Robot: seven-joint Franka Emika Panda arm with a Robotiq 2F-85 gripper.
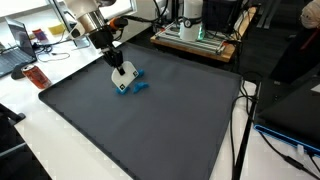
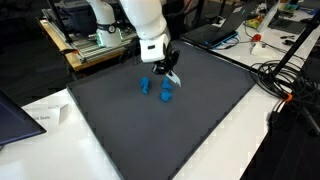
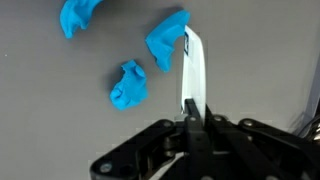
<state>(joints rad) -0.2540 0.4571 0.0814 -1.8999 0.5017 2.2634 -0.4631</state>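
Broad flat white piece: pinched in the claw (image 3: 190, 118), jaws pressed together on its near end. It sits low over the grey mat (image 1: 150, 130) on the worktop (image 1: 50, 140), and its far end hovers clear of the nearest blue lump (image 3: 165, 42). The middle blue lump (image 3: 128, 85) and far blue lump (image 3: 78, 15) lie apart from it.

Risks, my read:
- The grip is at one end only, so a side load at the tip could pivot the piece or slip it out.
- Going too low could bend it on the mat.
- A jerky move could flick the nearest lump into the others.
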